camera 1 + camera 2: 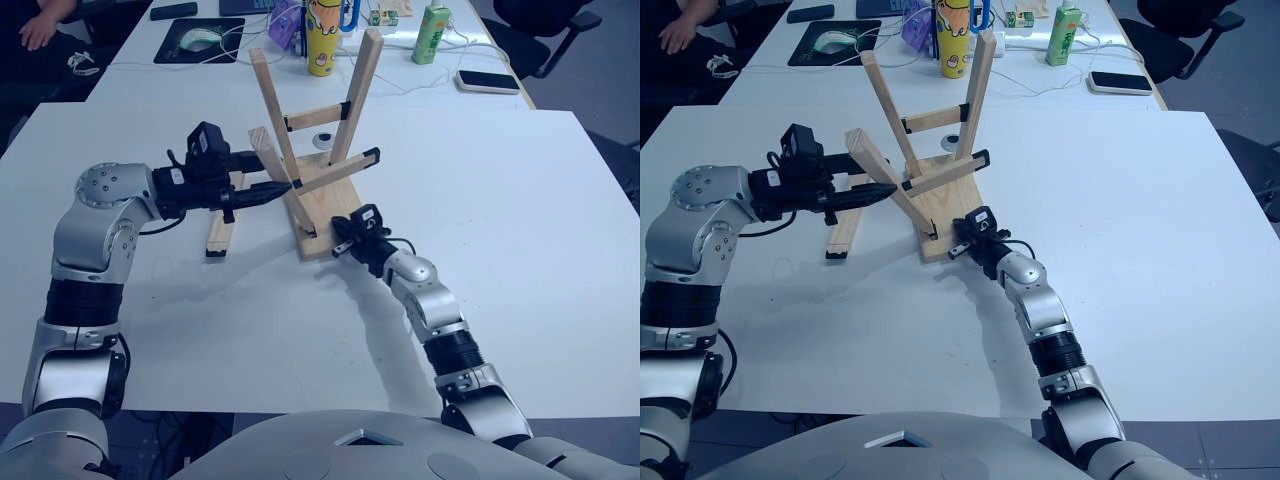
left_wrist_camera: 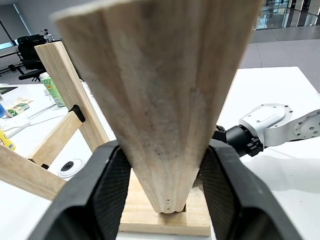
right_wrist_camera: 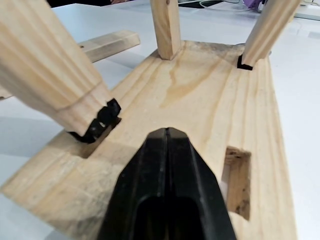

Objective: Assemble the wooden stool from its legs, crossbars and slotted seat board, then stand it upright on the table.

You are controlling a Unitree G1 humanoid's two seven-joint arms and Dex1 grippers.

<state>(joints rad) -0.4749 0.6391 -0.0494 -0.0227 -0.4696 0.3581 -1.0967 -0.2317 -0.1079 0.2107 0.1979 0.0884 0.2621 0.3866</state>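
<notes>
The slotted seat board [image 1: 330,205] lies flat on the white table. Two legs [image 1: 362,90] stand up from its far side, joined by a crossbar [image 1: 315,117]. A second crossbar [image 1: 338,172] runs lower down. My left gripper [image 1: 278,190] is shut on a tilted leg [image 2: 160,100] whose lower end sits at the board's near corner slot [image 3: 95,127]. My right gripper [image 3: 167,145] is shut, its tips resting on the seat board [image 3: 200,95] at the near edge. Beside them is an empty slot [image 3: 239,182]. One loose leg [image 1: 222,225] lies on the table left of the board.
A second table behind holds a yellow cup [image 1: 322,40], a green carton [image 1: 432,35], a phone [image 1: 487,80] and a mouse pad [image 1: 198,40]. A round grommet [image 1: 322,140] sits behind the board. The white table is bare to the right [image 1: 500,200].
</notes>
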